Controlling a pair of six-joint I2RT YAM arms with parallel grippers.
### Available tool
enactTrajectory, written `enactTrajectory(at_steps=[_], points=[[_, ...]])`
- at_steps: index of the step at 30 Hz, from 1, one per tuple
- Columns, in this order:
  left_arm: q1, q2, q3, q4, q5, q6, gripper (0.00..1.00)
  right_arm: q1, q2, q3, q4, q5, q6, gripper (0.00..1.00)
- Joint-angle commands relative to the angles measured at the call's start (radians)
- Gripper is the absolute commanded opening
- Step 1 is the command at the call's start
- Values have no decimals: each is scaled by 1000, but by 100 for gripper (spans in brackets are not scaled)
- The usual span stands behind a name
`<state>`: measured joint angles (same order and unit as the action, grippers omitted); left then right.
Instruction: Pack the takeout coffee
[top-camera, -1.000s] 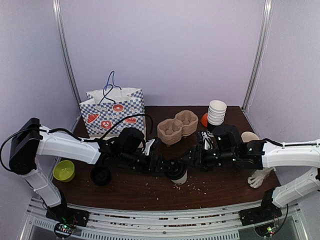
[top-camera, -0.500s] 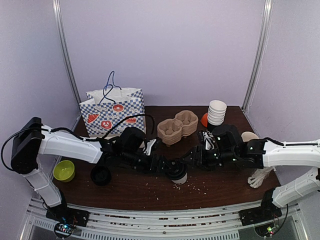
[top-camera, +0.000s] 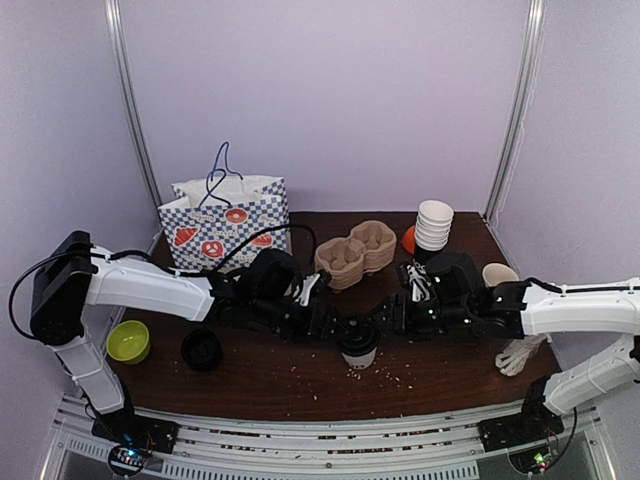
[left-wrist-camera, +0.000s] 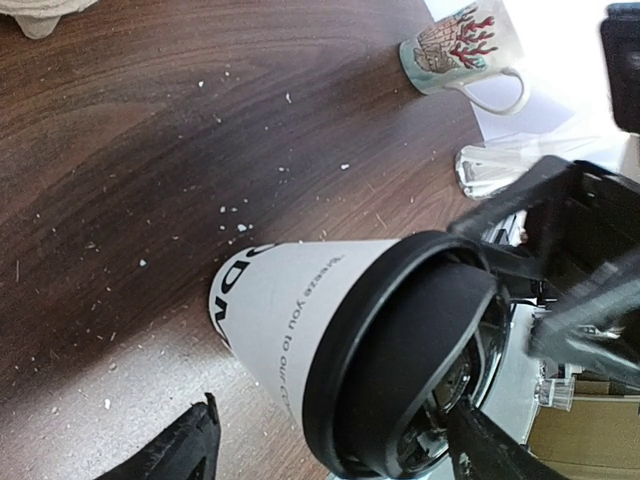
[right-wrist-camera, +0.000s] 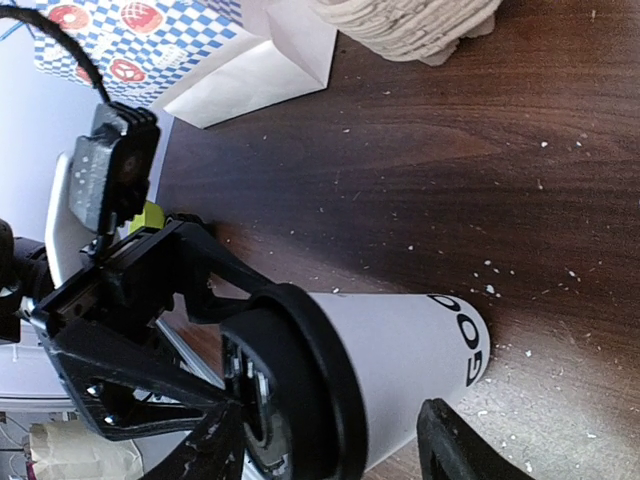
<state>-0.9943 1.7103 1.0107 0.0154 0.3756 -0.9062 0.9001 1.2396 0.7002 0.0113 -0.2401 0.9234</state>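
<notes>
The takeout coffee (top-camera: 358, 345) stands upright on the brown table near its middle, with a white body, black lettering and black lid. It fills the left wrist view (left-wrist-camera: 290, 320) and the right wrist view (right-wrist-camera: 400, 340). My left gripper (top-camera: 335, 328) is at the cup's left with its jaws wide open round the lid (left-wrist-camera: 330, 450); one finger (left-wrist-camera: 190, 445) stands clear of the cup. My right gripper (top-camera: 383, 325) comes from the right, and its jaws (right-wrist-camera: 330, 450) are part open round the cup just below the lid.
A blue checked paper bag (top-camera: 225, 225) stands at the back left and a pulp cup carrier (top-camera: 355, 252) behind the cup. A stack of lidless cups (top-camera: 433, 225) and a cream mug (top-camera: 497, 272) are at the right. A loose black lid (top-camera: 203, 350) and a green bowl (top-camera: 128, 341) are at the left.
My left arm has swung right, away from the loose lid, and its gripper sits closer to the cup. The cup has shifted slightly. The right gripper has barely moved.
</notes>
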Motion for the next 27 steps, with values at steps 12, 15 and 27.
enactTrajectory(at_steps=[12,15,27], points=[[-7,36,77,-66,3,26,86,-60,31,-109,126,-51,21,54],[-9,29,85,-66,5,28,89,-67,31,-122,139,-56,24,54],[-8,10,101,-93,-55,26,93,-79,55,-136,161,-70,29,54]])
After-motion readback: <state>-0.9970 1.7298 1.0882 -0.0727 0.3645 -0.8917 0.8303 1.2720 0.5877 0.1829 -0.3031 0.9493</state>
